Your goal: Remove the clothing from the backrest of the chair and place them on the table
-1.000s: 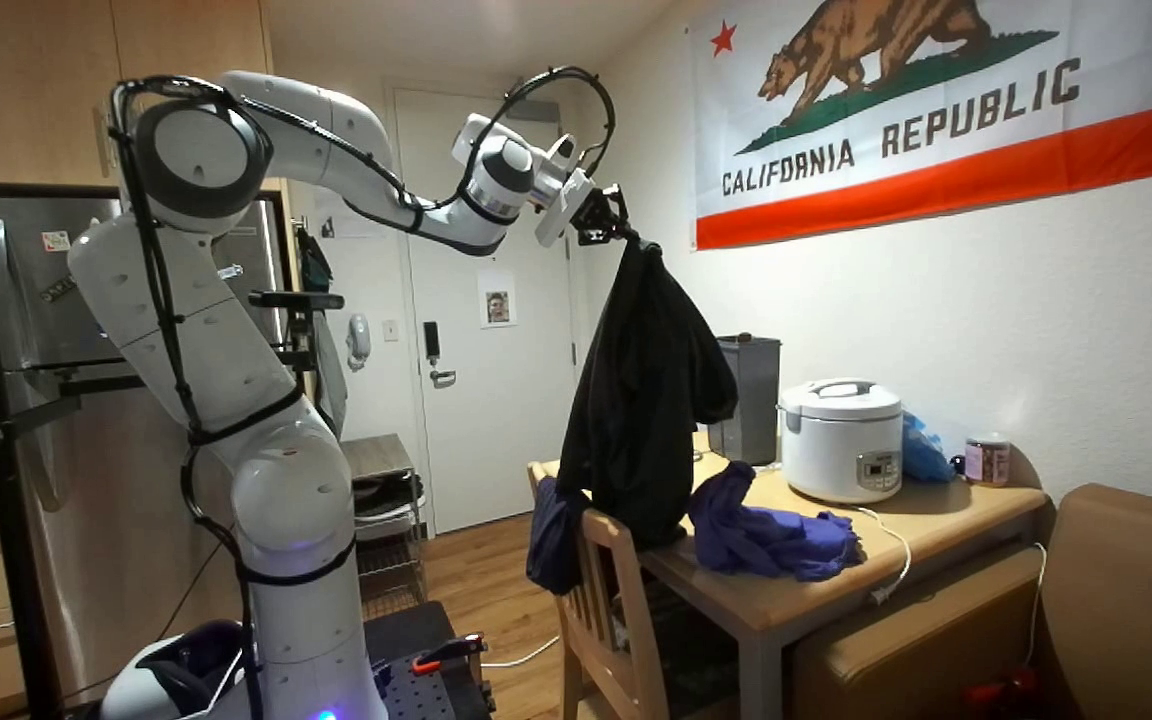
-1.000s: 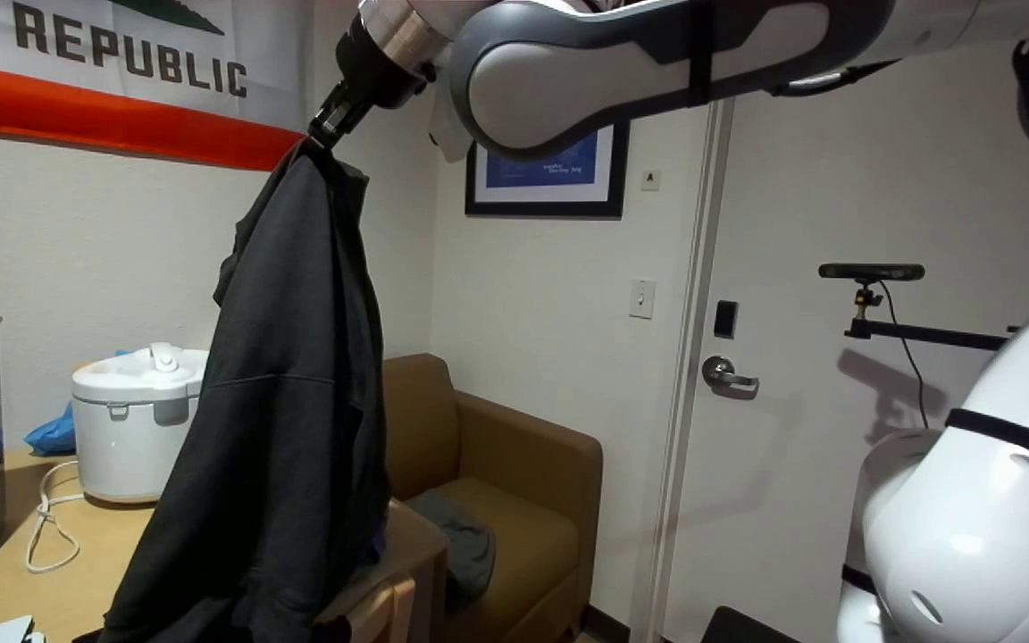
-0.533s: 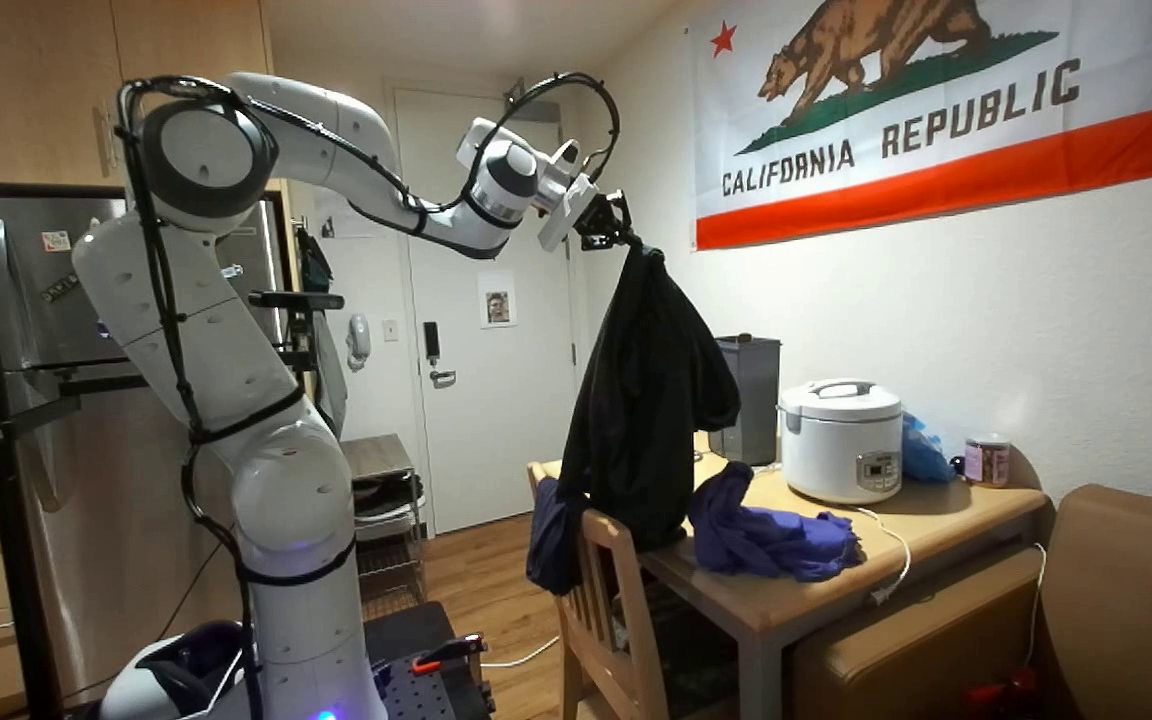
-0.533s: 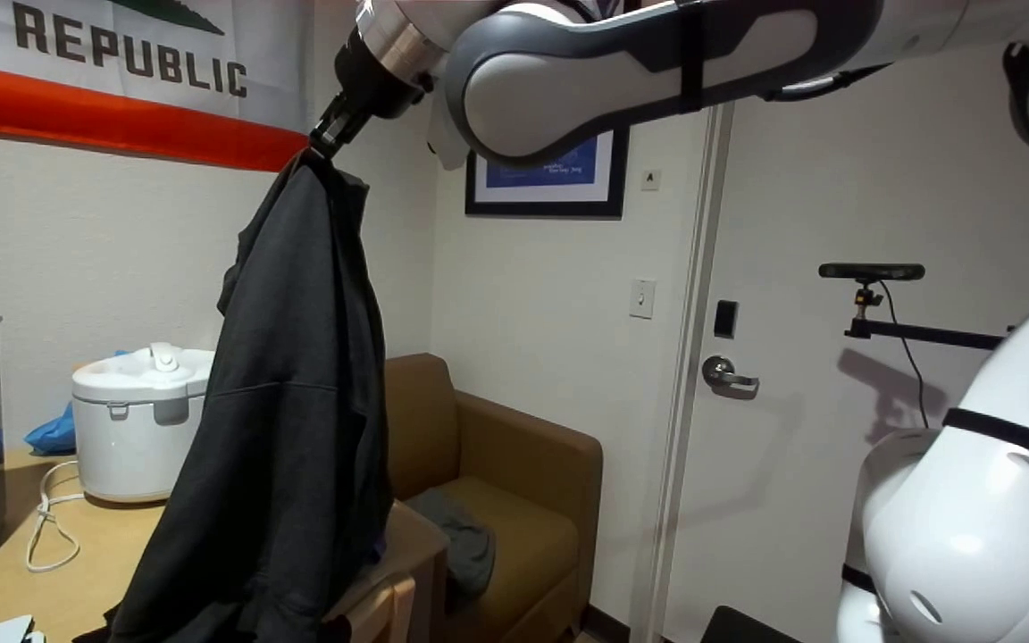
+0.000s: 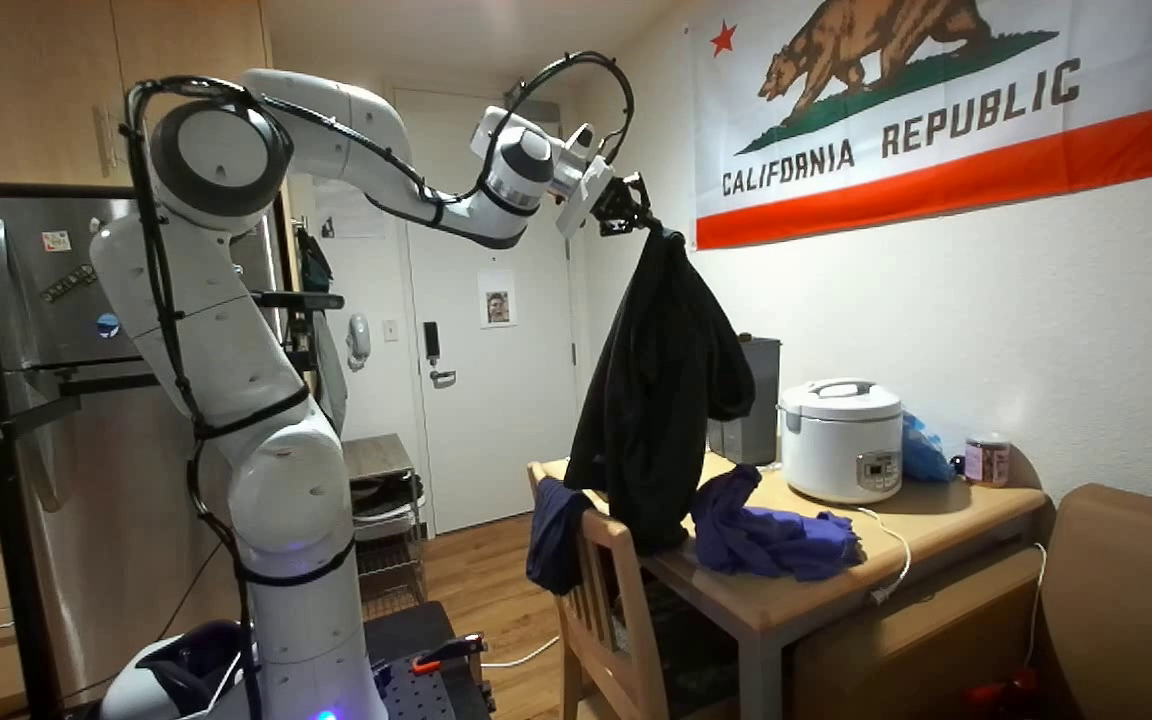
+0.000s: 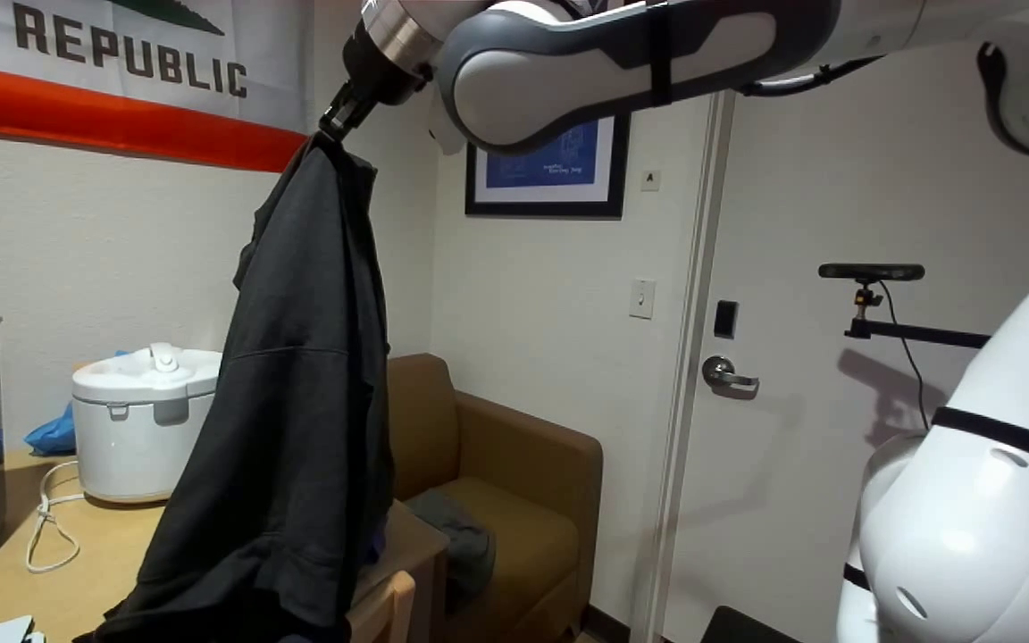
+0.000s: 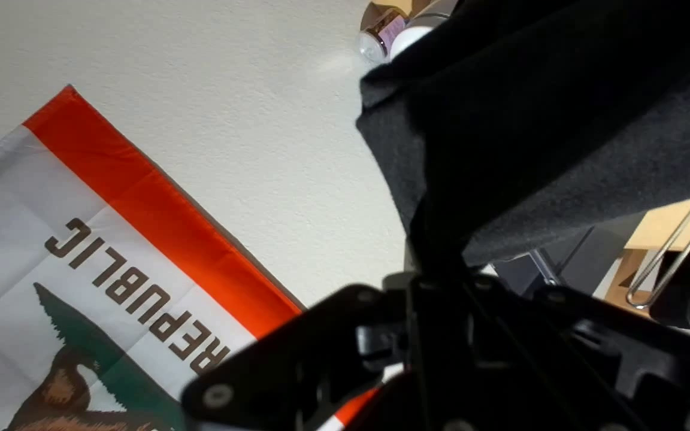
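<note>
My gripper [image 5: 652, 222] is shut on the top of the large black garment [image 5: 658, 400], which hangs limp below it. In the wrist view the fingers pinch the bunched cloth [image 7: 530, 137]. The garment's lower end hangs beside the chair's wooden backrest [image 5: 622, 535] and the near edge of the table [image 5: 946, 515]; I cannot tell whether it touches them. The navy-blue garment [image 5: 554, 540] is draped over the far end of the backrest. In an exterior view the black garment [image 6: 291, 402] hides most of the chair and part of the table [image 6: 112, 536].
A blue-violet cloth [image 5: 776, 535] lies on the table's near corner. A white rice cooker [image 5: 841, 440], a grey bin [image 5: 758, 400], a jar [image 5: 987, 460] and a blue bag [image 5: 924, 450] stand along the wall. A brown armchair [image 6: 514, 455] stands beyond the table.
My gripper has dipped slightly, then moved up and toward the table with the black garment. The garment's lower edge has risen and uncovers more of the navy-blue garment, which stays on the backrest.
</note>
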